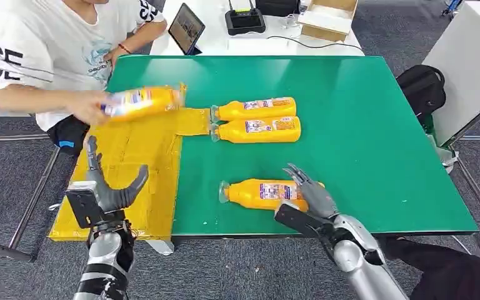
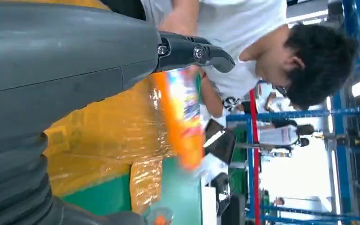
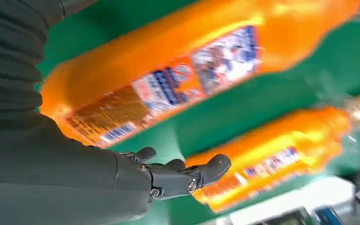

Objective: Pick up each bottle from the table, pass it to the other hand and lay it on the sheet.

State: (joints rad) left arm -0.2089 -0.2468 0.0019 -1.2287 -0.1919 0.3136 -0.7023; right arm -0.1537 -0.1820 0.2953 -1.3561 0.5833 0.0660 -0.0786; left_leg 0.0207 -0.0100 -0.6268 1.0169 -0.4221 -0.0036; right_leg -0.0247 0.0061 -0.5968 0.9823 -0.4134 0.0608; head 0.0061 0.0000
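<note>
- The near bottle (image 1: pixel 264 194) lies on its side low in the centre of the head view, on the green tabletop (image 1: pixel 362 125), cap toward the left of the frame.
- The right hand (image 1: pixel 309 190) sits over that bottle's base end at lower right, fingers (image 1: pixel 297 174) spread above it. The right wrist view shows the fingers apart with the bottle (image 3: pixel 178 79) just beyond them; I judge nothing is gripped yet, though touch cannot be ruled out.
- Two more bottles (image 1: pixel 256 120) lie side by side, touching, in the middle of the head view, caps at the edge of the yellow sheet (image 1: pixel 131 181).
- A fourth bottle (image 1: pixel 140 102) is at upper left, held in a person's hand (image 1: pixel 90 106) above the sheet; the left wrist view shows it blurred.
- The left hand (image 1: pixel 103 187) stands at lower left over the sheet, fingers released and upright, holding nothing.
- Progress, as I judge it: no bottle rests on the sheet now, and three wait on the tabletop. Whether the person's bottle is being removed or brought I cannot tell.
- Left to do: grasp the near bottle with the right hand, lift, pass it to the waiting left hand, lay it on the sheet, then do the same for the pair.
</note>
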